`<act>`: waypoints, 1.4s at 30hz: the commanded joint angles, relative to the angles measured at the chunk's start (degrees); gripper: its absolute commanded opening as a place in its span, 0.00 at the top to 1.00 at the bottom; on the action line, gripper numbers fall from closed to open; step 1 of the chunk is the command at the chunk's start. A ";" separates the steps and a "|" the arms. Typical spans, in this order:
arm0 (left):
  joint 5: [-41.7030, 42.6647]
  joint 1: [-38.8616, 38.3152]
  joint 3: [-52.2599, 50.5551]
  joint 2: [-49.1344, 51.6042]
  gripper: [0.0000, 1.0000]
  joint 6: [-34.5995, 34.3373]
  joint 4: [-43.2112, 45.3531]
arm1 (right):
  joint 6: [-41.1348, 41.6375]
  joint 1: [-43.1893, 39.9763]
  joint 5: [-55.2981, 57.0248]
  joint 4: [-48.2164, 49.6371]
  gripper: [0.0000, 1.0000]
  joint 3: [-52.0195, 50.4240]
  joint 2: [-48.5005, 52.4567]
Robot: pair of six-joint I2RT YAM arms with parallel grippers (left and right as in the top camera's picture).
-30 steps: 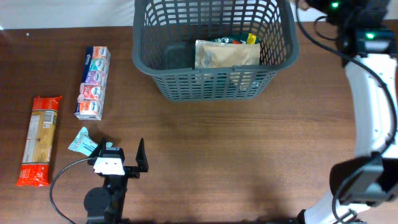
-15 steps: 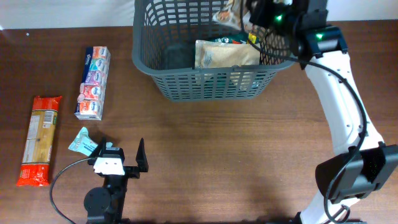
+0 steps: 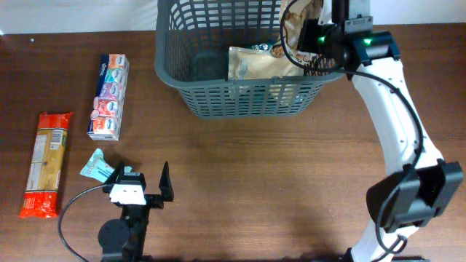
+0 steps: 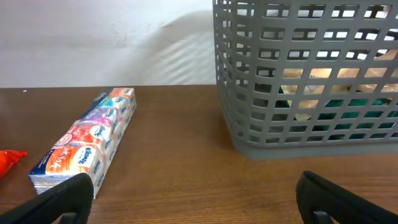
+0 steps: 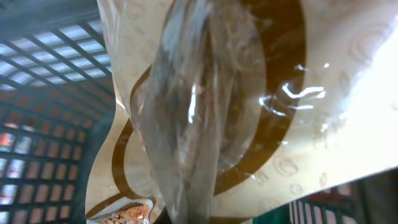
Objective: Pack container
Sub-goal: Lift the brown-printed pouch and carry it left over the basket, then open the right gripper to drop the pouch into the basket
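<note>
The container is a dark grey lattice basket at the table's far middle; it also shows in the left wrist view and the right wrist view. My right gripper hangs over the basket's right side, shut on a beige and brown food packet. That packet fills the right wrist view and hides the fingers. A beige packet and a green one lie inside the basket. My left gripper is open and empty near the front left.
A long colourful multi-pack box lies left of the basket. An orange pasta packet lies at the far left. A small teal packet lies just left of my left gripper.
My right arm has swung in from the far right edge to above the basket's right side, carrying the beige and brown packet. The left arm has not moved.
</note>
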 commanded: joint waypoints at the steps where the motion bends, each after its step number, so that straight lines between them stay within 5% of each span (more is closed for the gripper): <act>1: 0.42 0.28 -0.42 -0.46 0.01 0.35 0.20 | -1.03 0.28 0.87 -0.48 0.96 0.96 1.99; 17: 0.42 0.28 -0.42 -0.46 0.01 0.35 0.20 | -1.46 0.22 0.00 -9.29 0.96 10.82 3.93; 37: 0.42 0.28 -0.42 -0.46 0.01 0.35 0.20 | -2.54 2.27 -3.61 -9.57 0.95 11.08 9.79; 42: 0.44 0.28 -0.42 -0.46 0.01 0.35 0.20 | -3.06 2.25 -3.63 -9.57 0.57 11.08 9.79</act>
